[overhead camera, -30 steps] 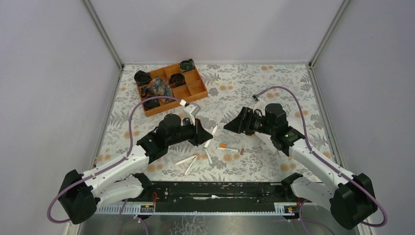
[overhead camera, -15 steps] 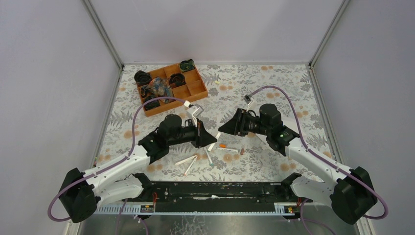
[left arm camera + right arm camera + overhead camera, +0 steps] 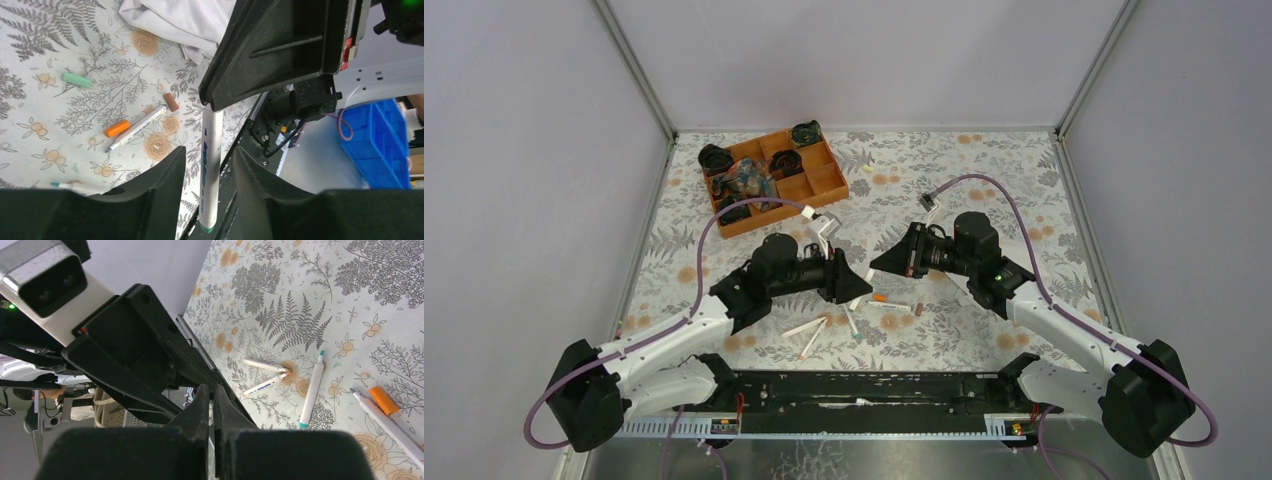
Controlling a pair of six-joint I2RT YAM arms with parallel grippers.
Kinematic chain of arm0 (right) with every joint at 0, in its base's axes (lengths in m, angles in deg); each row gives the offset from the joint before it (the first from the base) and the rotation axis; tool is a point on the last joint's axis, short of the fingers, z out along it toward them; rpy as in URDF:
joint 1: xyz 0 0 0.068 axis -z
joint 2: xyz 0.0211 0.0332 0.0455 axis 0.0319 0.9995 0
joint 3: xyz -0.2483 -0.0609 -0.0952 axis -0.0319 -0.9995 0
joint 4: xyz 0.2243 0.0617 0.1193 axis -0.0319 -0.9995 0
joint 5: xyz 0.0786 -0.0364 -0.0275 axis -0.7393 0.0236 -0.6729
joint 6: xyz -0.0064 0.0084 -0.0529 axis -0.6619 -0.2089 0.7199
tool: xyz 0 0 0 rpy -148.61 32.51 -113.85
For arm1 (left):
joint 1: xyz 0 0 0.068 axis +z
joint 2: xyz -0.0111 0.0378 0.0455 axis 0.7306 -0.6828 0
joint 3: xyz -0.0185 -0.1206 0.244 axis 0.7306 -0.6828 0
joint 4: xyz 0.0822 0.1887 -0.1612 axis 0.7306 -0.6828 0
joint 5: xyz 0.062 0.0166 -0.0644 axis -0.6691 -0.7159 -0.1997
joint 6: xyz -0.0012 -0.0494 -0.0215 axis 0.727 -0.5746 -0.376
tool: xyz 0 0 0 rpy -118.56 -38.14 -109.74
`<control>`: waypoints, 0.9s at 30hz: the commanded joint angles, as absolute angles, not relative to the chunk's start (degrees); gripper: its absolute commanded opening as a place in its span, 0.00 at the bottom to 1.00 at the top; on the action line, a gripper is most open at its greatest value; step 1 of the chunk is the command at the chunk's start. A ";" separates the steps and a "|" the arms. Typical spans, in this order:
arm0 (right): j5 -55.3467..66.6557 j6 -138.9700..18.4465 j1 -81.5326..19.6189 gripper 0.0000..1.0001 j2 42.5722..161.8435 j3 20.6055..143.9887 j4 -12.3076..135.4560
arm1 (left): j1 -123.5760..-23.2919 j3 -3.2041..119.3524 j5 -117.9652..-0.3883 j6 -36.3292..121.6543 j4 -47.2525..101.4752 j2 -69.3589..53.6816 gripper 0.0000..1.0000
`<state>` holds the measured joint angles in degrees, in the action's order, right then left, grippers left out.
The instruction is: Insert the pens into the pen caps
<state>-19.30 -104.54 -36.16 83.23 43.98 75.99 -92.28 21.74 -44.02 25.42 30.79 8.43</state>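
Note:
A white pen (image 3: 211,165) with a green end stands in the air between my left gripper's (image 3: 208,152) fingers, with a gap on each side. Its far end runs into my right gripper (image 3: 212,390), whose jaws are shut on it. In the top view the two grippers, left (image 3: 854,282) and right (image 3: 880,266), meet above the table's middle. Loose pens (image 3: 806,327) lie below them. In the left wrist view a green cap (image 3: 77,80), an orange cap (image 3: 117,128) beside a pen (image 3: 137,127), and a brown cap (image 3: 171,102) lie on the cloth.
An orange tray (image 3: 819,185) holding dark objects stands at the back left. A crumpled white cloth (image 3: 185,20) lies near the caps. A black rail (image 3: 864,390) runs along the near edge. A blue bin (image 3: 375,135) sits beyond the table.
My right gripper has moved left and shut on the pen. My left gripper, which was shut on that pen, has opened its jaws around it.

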 commanded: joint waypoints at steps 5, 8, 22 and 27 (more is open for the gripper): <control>-21.25 -106.62 -36.72 0.00 82.59 46.28 81.58 | -93.63 20.79 -42.73 25.41 34.95 6.24 0.51; -21.16 -106.26 -36.72 0.00 82.48 46.39 81.39 | -94.08 20.79 -43.07 25.30 34.97 6.10 0.33; 2.01 -80.86 -36.73 0.78 84.76 54.72 48.75 | -81.45 32.30 -41.94 20.76 16.70 6.29 0.00; 6.47 -75.22 -36.74 0.68 92.66 58.10 45.86 | -70.44 36.16 -36.90 24.29 15.49 4.01 0.00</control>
